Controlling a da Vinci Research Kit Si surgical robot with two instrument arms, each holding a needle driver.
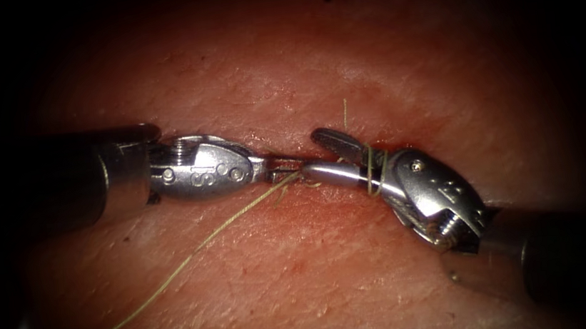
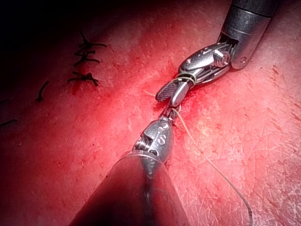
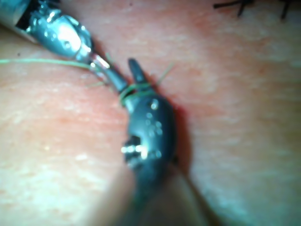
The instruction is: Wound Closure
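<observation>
The right hand (image 1: pixel 321 156), jaws apart with thread (image 1: pixel 194 251) looped around them, meets tip to tip over the cut (image 1: pixel 278 155) the left hand (image 1: pixel 283 169), clamped on the thread, whose tail trails left across the tissue (image 1: pixel 305 285); no needle visible.

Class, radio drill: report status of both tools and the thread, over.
Left tool shut on thread at the cut. Right tool open, thread looped round its jaws. Older stitches further along the tissue. Needle unseen.
</observation>
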